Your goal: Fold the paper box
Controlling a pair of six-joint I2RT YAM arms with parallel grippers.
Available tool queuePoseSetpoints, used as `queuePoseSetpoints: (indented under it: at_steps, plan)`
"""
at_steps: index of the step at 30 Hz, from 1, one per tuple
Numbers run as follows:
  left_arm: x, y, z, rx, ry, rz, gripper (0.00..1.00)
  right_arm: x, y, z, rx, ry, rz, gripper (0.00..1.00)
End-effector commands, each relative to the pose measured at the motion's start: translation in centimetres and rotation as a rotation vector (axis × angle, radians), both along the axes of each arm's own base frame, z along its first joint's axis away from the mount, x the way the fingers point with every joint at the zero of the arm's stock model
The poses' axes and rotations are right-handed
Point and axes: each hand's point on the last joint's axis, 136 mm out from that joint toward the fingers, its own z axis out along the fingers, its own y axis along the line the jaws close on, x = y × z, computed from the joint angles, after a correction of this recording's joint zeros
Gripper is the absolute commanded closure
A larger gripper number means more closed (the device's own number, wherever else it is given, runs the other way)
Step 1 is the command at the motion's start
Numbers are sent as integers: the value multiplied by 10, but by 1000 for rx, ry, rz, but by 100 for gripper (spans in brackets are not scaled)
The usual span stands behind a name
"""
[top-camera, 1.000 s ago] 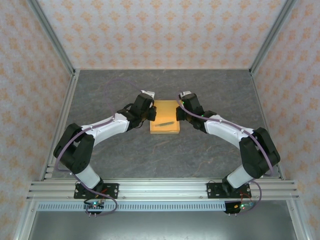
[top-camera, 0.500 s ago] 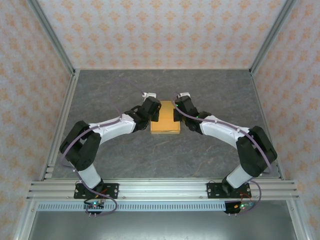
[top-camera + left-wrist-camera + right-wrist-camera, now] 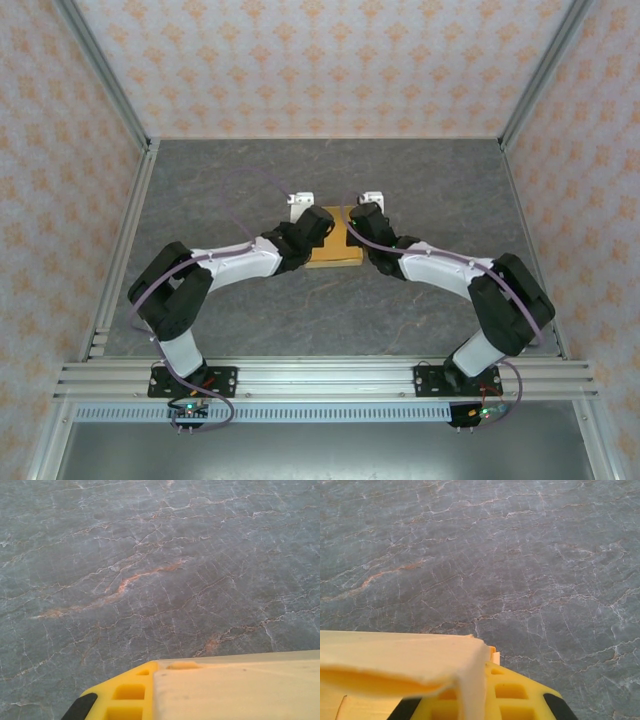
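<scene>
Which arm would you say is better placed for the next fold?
Right, probably: a creased flap of the orange-yellow card box drapes over the right hand; over the left hand the card lies flat.

Robot test cell in a lab: aluminium frame posts [image 3: 105, 75] and patterned wall panels [image 3: 330, 60] enclose a grey stone-look desk [image 3: 420, 180], with left arm [image 3: 225, 262] and right arm [image 3: 440, 268] bolted to a slotted rail [image 3: 320, 380].

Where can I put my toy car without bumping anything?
The far half of the table, behind the paper box, is bare; also the near patch in front of it. Crowded middle: left gripper and right gripper meet at the box.
</scene>
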Motion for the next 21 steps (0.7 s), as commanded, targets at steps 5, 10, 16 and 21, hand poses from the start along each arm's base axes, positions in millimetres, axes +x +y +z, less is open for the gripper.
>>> queuePoseSetpoints:
  at_steps: [5,10,16,21]
  plan:
    - [-4,5,1,-8,-102,84,100,-8,3,12,47,-79,-14,100]
    - [-14,8,-4,29,-140,104,100,-12,-1,5,41,-99,-13,100]
    - [-24,14,-11,59,-170,122,100,-17,-7,-1,38,-128,-7,100]
    - [-32,16,-16,105,-201,134,99,-21,-10,-6,16,-158,-9,100]
